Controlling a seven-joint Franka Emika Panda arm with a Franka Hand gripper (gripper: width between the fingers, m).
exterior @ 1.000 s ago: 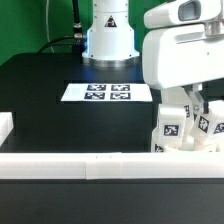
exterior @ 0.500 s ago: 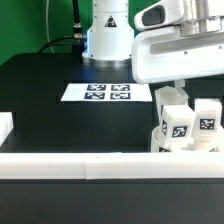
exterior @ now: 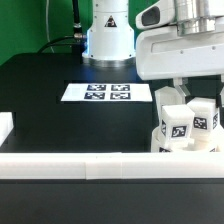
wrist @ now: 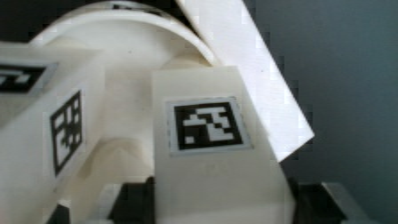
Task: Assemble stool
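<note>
Tool [wrist: 206, 196] pinching one tagged leg [wrist: 217, 135]; three legs [exterior: 176, 120] [exterior: 203, 118] visible, one marker board [exterior: 108, 92].

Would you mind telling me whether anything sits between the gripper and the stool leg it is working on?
Nothing visible does. In the wrist view the tagged leg stands directly ahead of the gripper, against the round seat. The fingers already touch it.

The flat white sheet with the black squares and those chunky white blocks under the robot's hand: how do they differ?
The marker board lies flat on the table, out in the open; the legs stand up as thick blocks under the hand, beside the rail. The marker board carries several tags together; each leg face shows one. Both are white with black-and-white square tags.
</note>
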